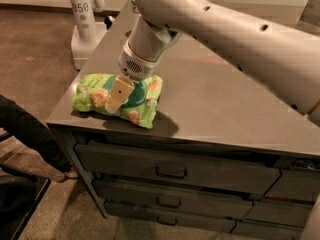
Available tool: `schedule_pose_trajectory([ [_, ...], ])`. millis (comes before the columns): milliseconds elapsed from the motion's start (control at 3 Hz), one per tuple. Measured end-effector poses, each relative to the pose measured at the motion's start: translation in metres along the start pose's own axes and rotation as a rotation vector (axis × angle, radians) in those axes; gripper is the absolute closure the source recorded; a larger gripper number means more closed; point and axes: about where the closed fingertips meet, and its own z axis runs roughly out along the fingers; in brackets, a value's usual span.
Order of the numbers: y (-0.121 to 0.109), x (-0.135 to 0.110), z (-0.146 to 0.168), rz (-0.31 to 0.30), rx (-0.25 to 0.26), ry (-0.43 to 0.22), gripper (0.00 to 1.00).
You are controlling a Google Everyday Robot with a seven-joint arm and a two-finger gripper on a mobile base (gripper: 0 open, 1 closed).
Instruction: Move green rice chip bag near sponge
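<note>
The green rice chip bag (100, 95) lies flat at the front left corner of the grey counter (215, 109), close to both edges. My gripper (118, 96) points down onto the middle of the bag, over its dark round logo, and touches or nearly touches it. My white arm (225, 29) reaches in from the upper right across the counter. The sponge is hidden behind the arm.
A white stand marked 050 (81, 21) is on the floor left of the counter. Drawers with handles (170, 172) fill the counter's front. A dark object (27, 131) sits on the floor at the left. The counter's left and front edges lie near the bag.
</note>
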Motion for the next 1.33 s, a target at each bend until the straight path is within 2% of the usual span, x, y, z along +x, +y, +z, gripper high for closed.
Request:
schedule_pose_trajectory([
  [667,-0.02,0.006,-0.023,0.058,0.056,-0.038,0.7],
  [1000,-0.051,0.023,-0.063,0.136,0.126,-0.079,0.99],
  [1333,-0.076,0.038,-0.094,0.195,0.184,-0.099,1.0],
])
